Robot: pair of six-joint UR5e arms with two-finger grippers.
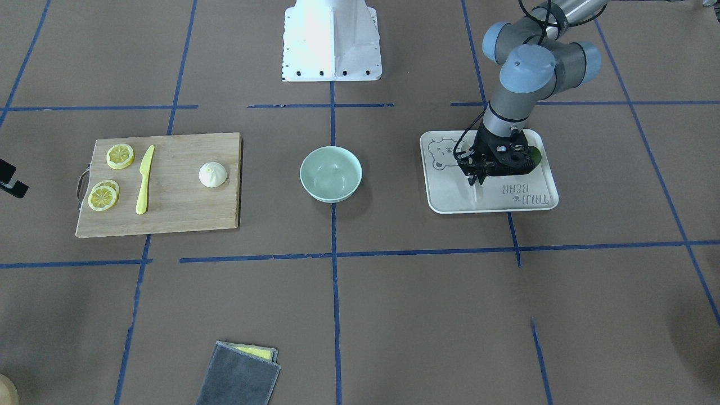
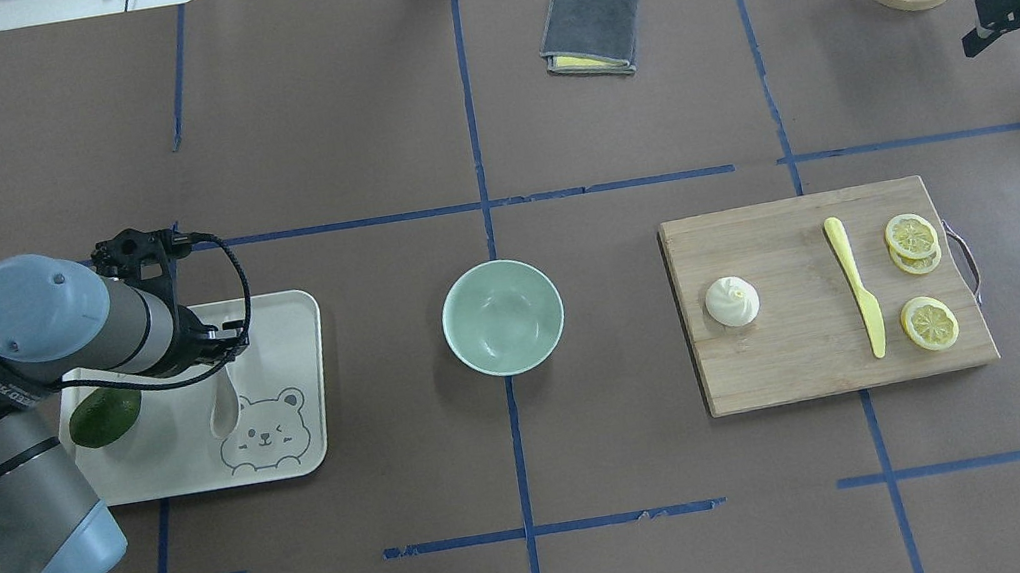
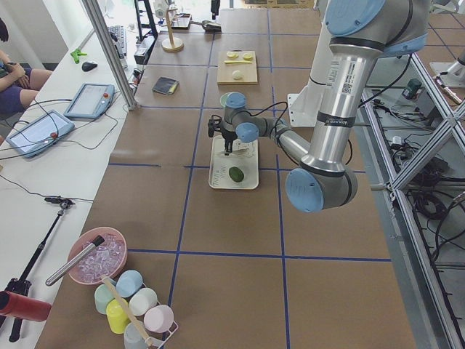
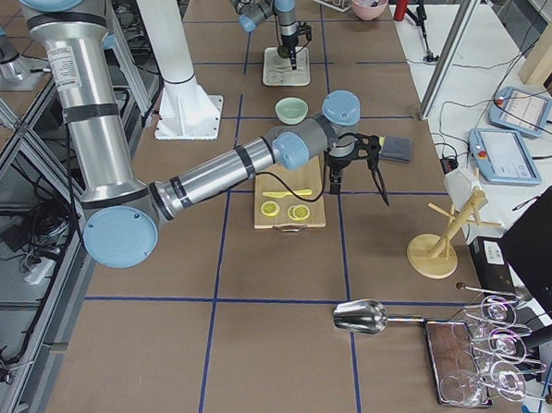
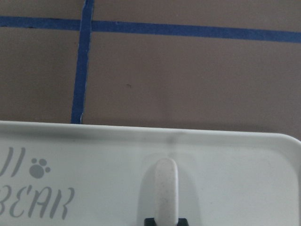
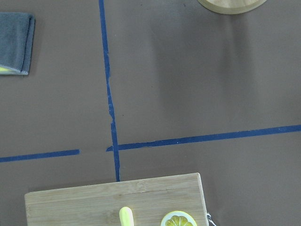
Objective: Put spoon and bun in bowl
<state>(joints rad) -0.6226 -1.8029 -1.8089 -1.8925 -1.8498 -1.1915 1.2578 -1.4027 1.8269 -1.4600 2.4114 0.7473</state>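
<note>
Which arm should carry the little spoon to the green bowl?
Left. The left tool clasps the pale off-white soup spoon on the white bear-printed tray; the right tool hangs open, far beyond the wooden cutting board.

Robotics lab: blue-taped table (image 2: 325,132), teach pendants (image 3: 90,100), aluminium framing (image 3: 109,51), operators' desk (image 3: 43,171).

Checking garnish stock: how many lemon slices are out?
3, all at the cutting board's handle end: two lemon slices overlapping on the side away from the robot, one alone nearer it. Others could hide beneath.
</note>
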